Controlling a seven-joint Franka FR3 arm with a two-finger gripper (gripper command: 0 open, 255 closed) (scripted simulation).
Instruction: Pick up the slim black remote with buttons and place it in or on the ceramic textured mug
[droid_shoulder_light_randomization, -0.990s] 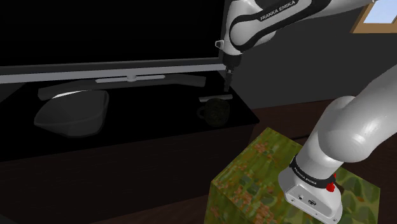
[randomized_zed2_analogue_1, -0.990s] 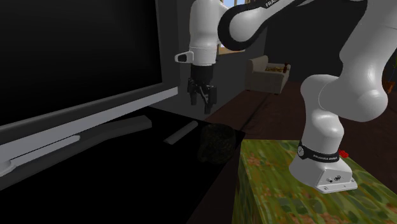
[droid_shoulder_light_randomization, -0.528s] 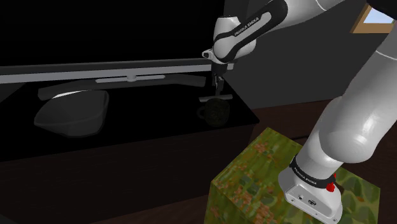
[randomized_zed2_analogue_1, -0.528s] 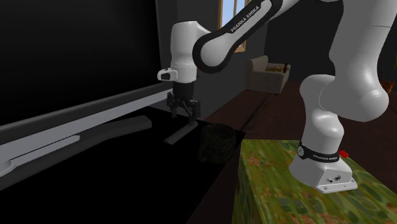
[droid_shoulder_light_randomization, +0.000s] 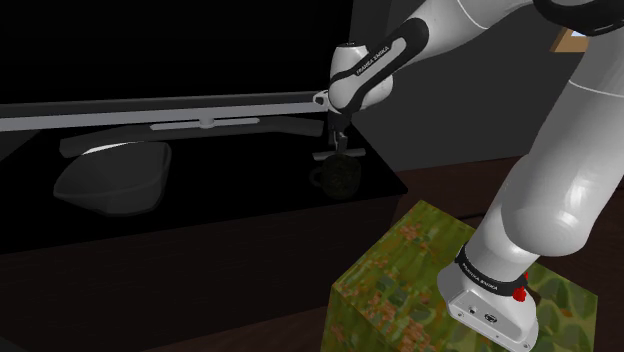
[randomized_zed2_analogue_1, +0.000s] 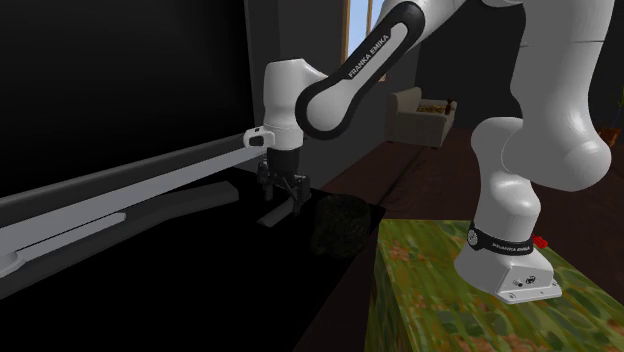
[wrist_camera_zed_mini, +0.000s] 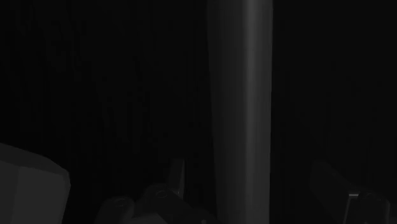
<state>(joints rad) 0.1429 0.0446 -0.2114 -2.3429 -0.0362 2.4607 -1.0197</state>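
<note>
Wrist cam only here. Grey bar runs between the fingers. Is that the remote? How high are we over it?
Observer: Yes, that's the remote. In the second exterior view the gripper hangs low, just above it, fingers open.
Operator: Where's the mug?
Observer: The dark mug stands upright close beside the remote, on the side nearer the shoulder camera. I can't tell whether they touch.
Operator: Anything else nearby?
Observer: A dark grey bowl sits on the same black surface, far off to the shoulder view's left.
</note>
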